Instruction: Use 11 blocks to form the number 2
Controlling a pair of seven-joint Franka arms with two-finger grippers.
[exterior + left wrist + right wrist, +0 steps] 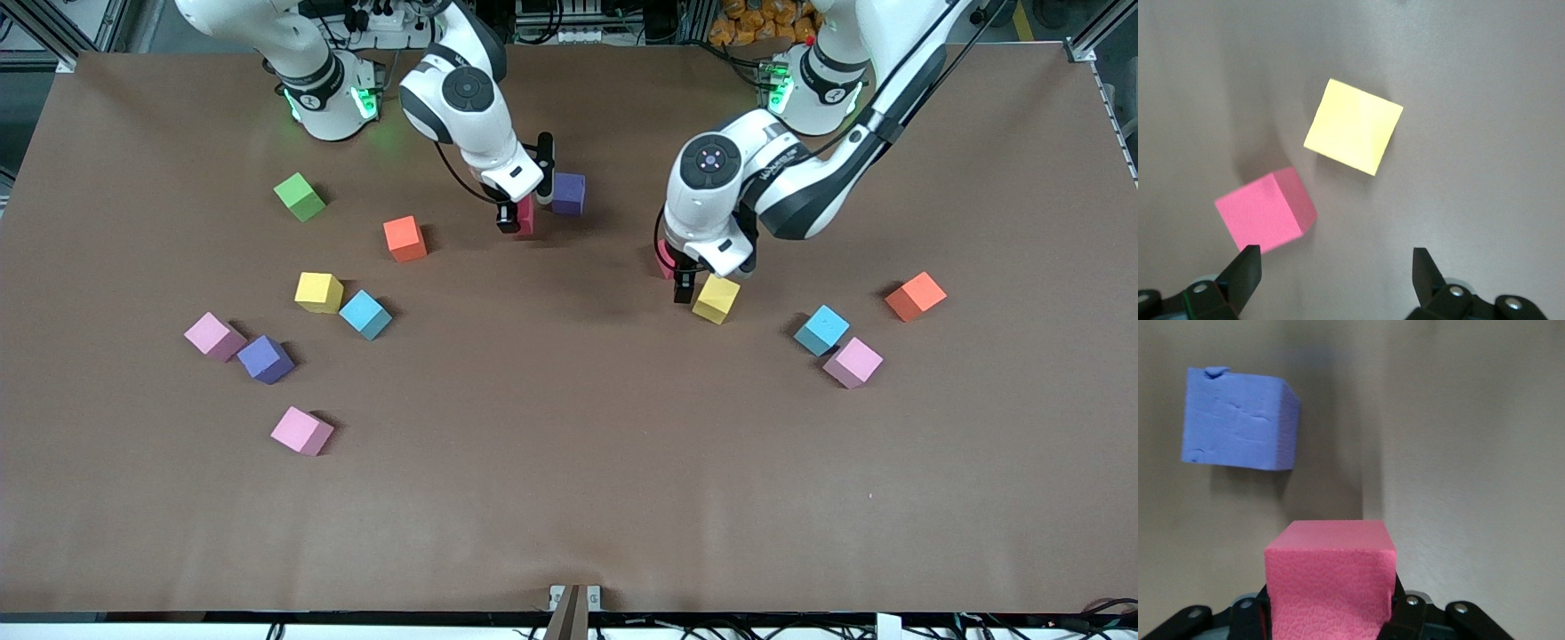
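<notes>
The blocks lie scattered as single cubes; no digit 2 shape shows. My right gripper [523, 216] is shut on a red cube [526, 215], low over the table beside a purple cube [569, 193]. In the right wrist view the red cube [1331, 580] fills the jaws of the right gripper [1331, 610], with the purple cube [1238, 420] apart from it. My left gripper [689, 286] is open and empty over the table, between a second red cube [665, 260] and a yellow cube [716, 299]. The left wrist view shows this gripper [1335, 273], the red cube [1265, 213] and the yellow cube [1353, 127].
Toward the right arm's end lie a green cube [300, 196], orange [404, 238], yellow [318, 292], light blue [365, 314], pink [214, 336], purple [265, 359] and pink [301, 431] cubes. Toward the left arm's end lie light blue [821, 330], pink [853, 362] and orange [915, 296] cubes.
</notes>
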